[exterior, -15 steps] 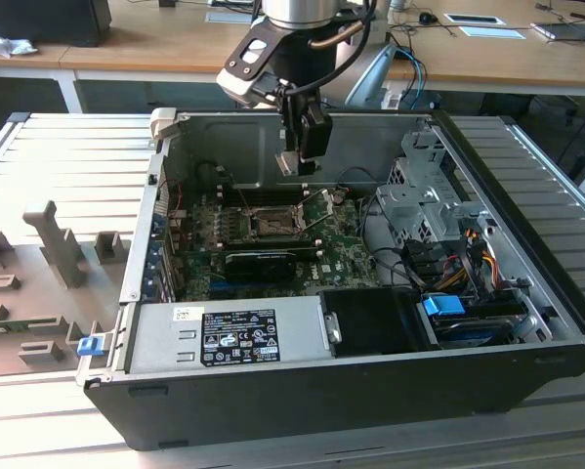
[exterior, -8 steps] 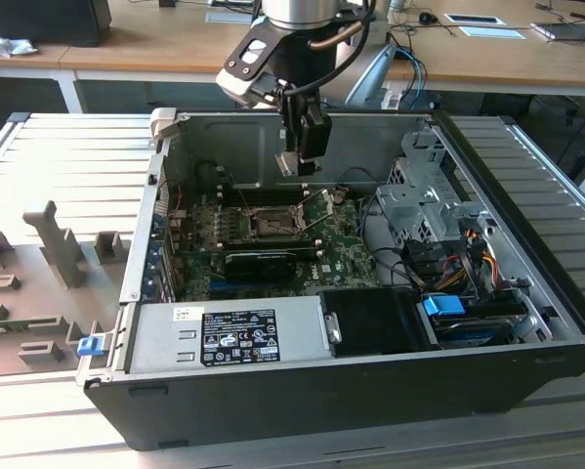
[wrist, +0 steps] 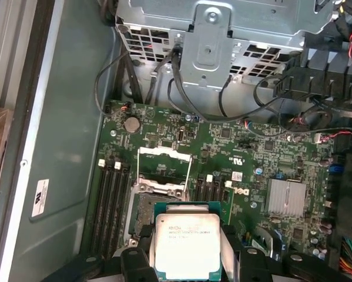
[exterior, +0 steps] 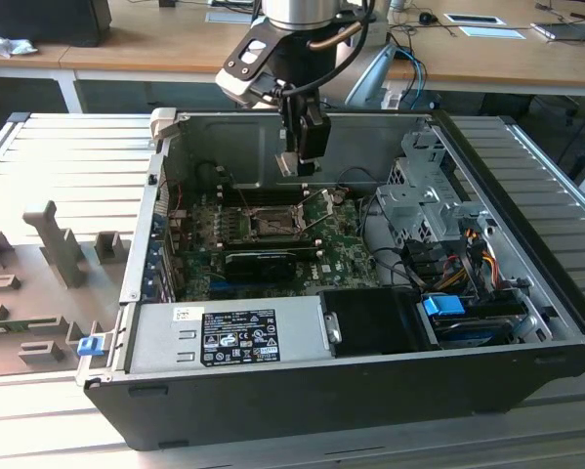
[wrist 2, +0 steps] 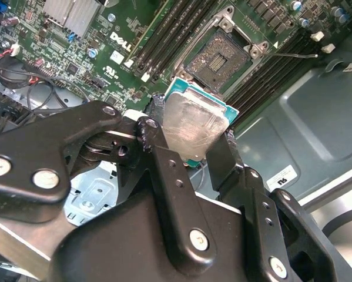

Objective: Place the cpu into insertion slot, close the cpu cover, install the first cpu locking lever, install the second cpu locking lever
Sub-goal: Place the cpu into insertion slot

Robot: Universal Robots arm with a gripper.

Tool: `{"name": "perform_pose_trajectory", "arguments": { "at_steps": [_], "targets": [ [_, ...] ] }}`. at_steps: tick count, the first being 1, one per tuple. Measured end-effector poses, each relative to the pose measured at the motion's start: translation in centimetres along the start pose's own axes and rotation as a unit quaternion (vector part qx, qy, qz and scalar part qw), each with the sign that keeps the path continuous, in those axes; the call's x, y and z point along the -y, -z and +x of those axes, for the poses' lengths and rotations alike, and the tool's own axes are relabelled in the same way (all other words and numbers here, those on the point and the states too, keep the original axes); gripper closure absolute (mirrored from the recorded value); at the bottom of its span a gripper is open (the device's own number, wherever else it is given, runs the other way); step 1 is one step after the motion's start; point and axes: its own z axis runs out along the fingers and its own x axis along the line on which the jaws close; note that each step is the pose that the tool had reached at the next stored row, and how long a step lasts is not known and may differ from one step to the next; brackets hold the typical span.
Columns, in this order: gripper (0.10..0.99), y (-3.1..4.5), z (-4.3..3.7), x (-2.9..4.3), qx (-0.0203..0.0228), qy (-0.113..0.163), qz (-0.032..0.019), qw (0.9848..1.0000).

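One step in hand, the first: gripper (wrist 2: 192, 140) clamps the cpu (wrist 2: 196, 117) high over the open insertion slot (wrist 2: 220, 59) (cpu cover (wrist: 165, 151) raised); seating needs square alignment.

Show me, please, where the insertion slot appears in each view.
Exterior view: the insertion slot sits on the motherboard beneath the gripper.
Second wrist view: it lies just beyond the cpu held by the fingers.
First wrist view: it is partly hidden behind the cpu.
Shared landmark: the black memory slots flanking it.
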Motion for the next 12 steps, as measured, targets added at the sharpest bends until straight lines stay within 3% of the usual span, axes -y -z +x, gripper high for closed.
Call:
{"name": "perform_pose_trajectory", "arguments": {
  "at_steps": [12],
  "targets": [
    [0.553,-0.1,0.0,0.01,0.0014,-0.017,-0.0003,0.9999]
  ]
}}
